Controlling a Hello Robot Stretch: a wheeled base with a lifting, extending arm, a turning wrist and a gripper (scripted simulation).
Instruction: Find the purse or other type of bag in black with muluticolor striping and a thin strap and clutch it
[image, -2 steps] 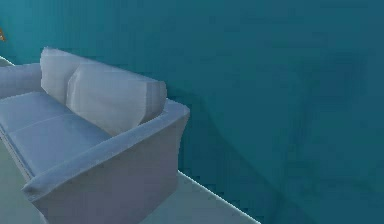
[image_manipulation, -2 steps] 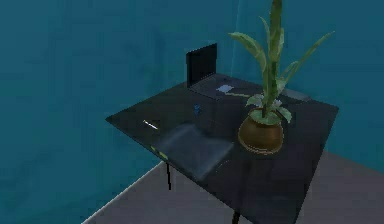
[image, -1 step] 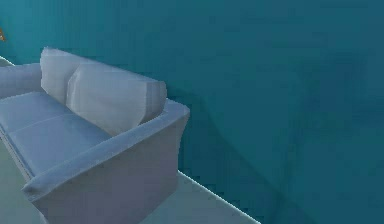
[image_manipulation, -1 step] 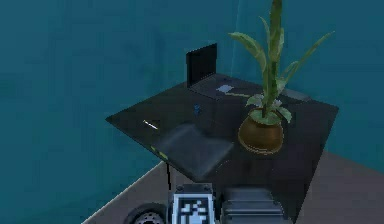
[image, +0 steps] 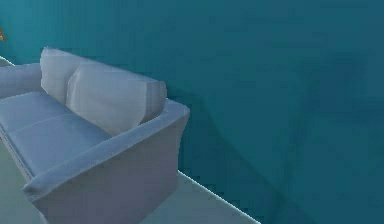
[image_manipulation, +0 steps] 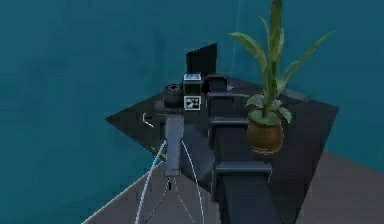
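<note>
The arm rises as a dark bar over a dark low table in the arm side view. Two white marked squares stand at its far end. Left of them sits the arm's own small dark round wrist joint. Below it is the gripper, a grey body with thin pale fingers running down toward the picture's bottom edge. I cannot tell whether it holds anything. A dark flat upright object stands at the table's far side.
A potted plant with long green leaves stands on the table right of the arm. Teal walls close the corner behind it. In the forward view a pale grey sofa stands at the left against a teal wall.
</note>
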